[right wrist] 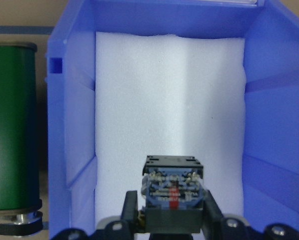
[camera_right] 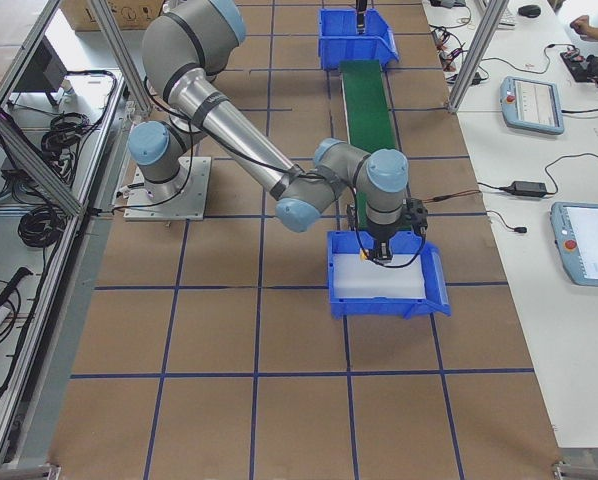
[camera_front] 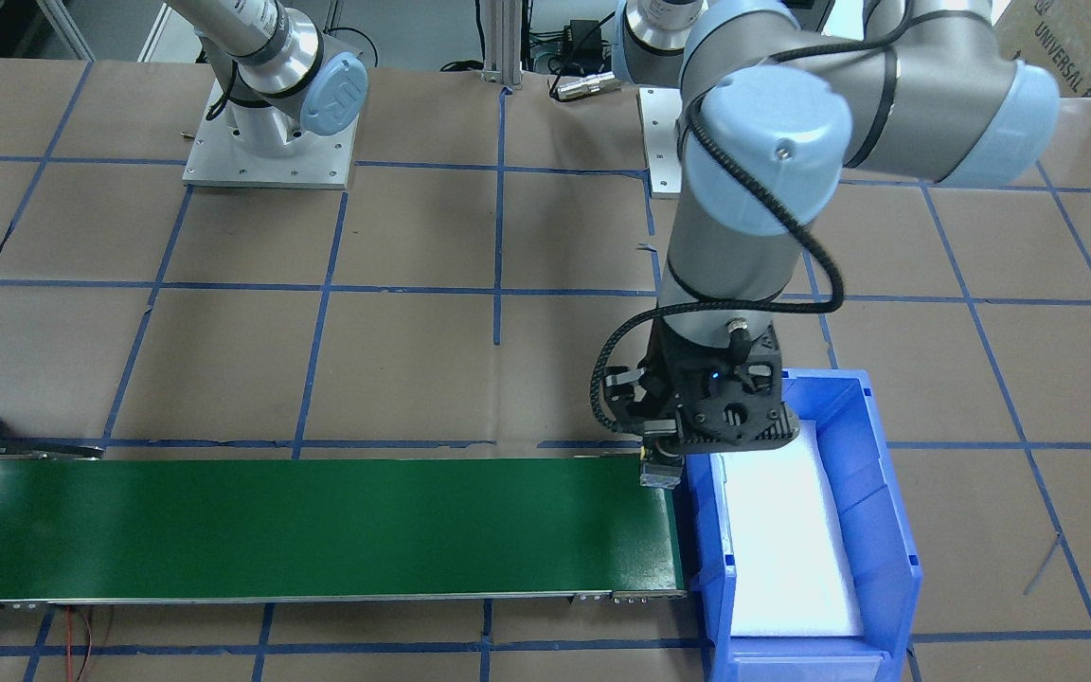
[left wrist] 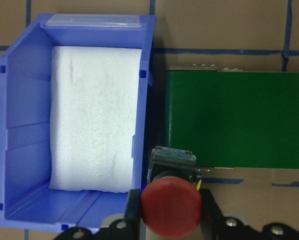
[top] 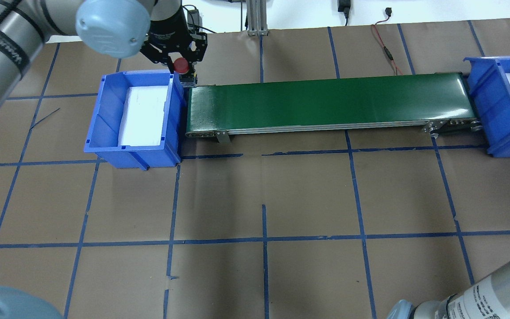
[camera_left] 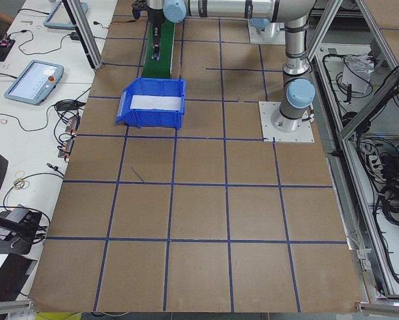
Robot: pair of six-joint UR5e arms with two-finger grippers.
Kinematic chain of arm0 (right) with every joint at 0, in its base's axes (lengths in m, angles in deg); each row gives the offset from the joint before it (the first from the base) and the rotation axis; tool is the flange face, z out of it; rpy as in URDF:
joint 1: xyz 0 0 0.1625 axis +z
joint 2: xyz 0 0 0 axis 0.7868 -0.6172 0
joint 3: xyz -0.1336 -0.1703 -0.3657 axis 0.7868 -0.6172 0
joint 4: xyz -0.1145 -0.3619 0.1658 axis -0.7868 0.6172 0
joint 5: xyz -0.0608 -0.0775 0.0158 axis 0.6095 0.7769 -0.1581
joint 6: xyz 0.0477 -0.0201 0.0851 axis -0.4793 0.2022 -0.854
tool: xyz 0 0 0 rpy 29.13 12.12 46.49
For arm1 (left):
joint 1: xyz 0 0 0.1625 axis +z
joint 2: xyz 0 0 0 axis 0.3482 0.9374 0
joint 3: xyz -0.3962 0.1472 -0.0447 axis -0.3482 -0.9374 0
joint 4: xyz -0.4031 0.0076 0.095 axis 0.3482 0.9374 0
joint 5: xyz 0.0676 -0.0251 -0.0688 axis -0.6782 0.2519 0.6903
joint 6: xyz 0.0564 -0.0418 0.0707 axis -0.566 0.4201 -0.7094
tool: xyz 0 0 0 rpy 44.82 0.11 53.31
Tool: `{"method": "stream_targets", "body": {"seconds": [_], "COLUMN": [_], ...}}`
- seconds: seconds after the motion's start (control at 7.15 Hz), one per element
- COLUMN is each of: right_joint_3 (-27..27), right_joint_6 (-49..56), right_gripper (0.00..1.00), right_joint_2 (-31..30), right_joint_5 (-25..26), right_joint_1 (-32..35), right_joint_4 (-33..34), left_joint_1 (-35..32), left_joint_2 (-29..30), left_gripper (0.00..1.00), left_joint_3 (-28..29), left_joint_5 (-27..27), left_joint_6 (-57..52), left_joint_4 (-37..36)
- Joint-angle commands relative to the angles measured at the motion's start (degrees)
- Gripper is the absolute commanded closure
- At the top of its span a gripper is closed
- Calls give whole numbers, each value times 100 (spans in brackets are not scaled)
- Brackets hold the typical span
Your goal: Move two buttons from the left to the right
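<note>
A table covered in brown paper (top: 308, 195), marked into squares by blue tape, carries everything. Along its far side runs a long, smooth green conveyor belt (top: 326, 102) with metal rollers at the ends. A blue moulded plastic bin stands at each end. The left bin (top: 106, 115) nearly touches the belt's left end, and the right bin (right wrist: 72, 125) stands just beside the right end. Each bin is lined with a slab of rough white foam, one in the left bin (top: 144, 115) and one in the right bin (right wrist: 169, 90). The high inner wall of each bin stands between its foam and the belt.

The left gripper (top: 181, 66) is clamped on the red-capped push button (left wrist: 171, 205), one finger on either side of the round, matt cap. The button's black-and-grey block hangs at the belt's far left corner, just past the left bin's wall. It does not touch the belt.

The right gripper (right wrist: 171, 200) is clamped on the second push button (right wrist: 172, 175) above the right bin's foam. The block's metal terminals face the wrist camera and its cap is hidden.
</note>
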Motion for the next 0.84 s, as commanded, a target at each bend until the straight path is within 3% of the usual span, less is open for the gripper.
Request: {"method": "stream_targets", "body": {"seconds": [0.0,0.42,0.56,0.7], "right_joint_3": [25,69,139,157], "right_joint_6": [500,547,547,547], "right_gripper": [91,91,91,87], "right_joint_2": [269,515,533,551], "right_joint_5": [-23,-50,-50,-41], "right_joint_1": [-189,-287,-287,-296], "right_joint_4": [301,374,374,374], "left_joint_1": [-211,-220,-220,-220], "left_joint_2": [411,508,587,648], "left_gripper": [75,75,75,75], "left_joint_3": [-18,-36,-62,-62], "left_joint_5": [22,75,336,356], "left_joint_6": [229,256,291,257], "left_joint_4": [-524,-646,-717,-744]}}
